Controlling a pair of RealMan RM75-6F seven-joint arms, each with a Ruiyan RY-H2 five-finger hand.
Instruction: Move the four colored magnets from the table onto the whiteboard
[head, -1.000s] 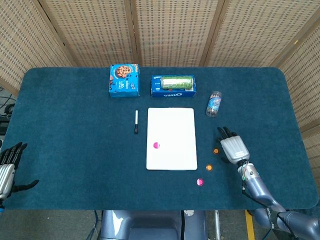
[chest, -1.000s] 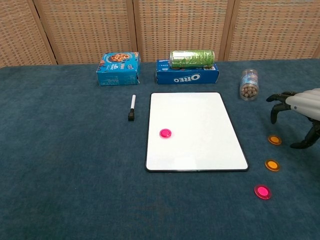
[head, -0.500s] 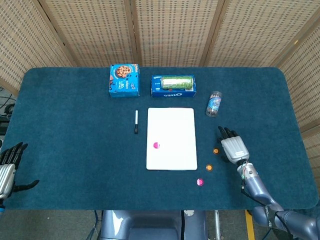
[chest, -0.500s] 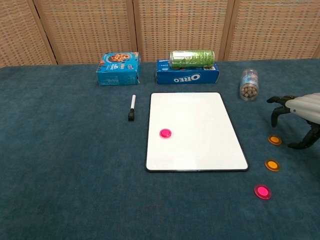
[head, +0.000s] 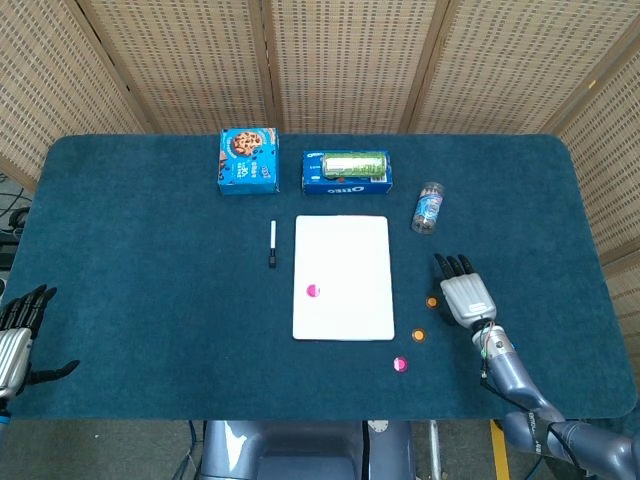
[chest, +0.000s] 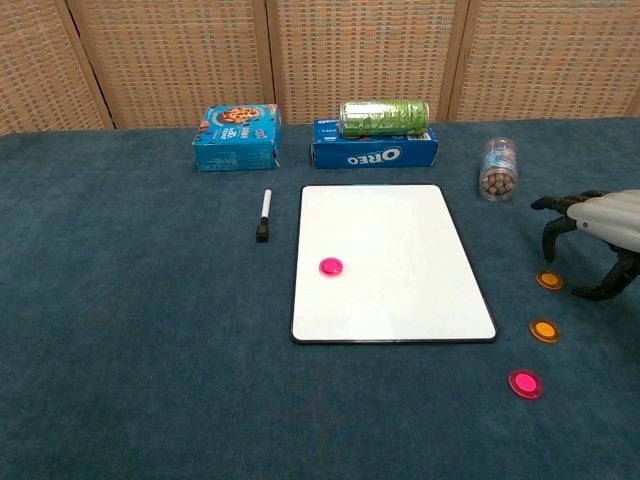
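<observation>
Orange magnet (chest: 549, 280) just left of right hand (chest: 600, 230)

1. Table (head: 150, 300), covered in dark blue cloth
2. Whiteboard (head: 342, 250) lies at its middle
3. Left of the whiteboard: marker (head: 272, 243)
4. Behind it: cookie box (head: 248, 159), Oreo box (head: 346, 180), jar (head: 428, 208)
5. Right of it: two orange magnets (head: 432, 301), one pink magnet (head: 400, 364)

Lab-style test setup: blue-clothed table (head: 150, 300) before woven screens (head: 340, 60).
</observation>
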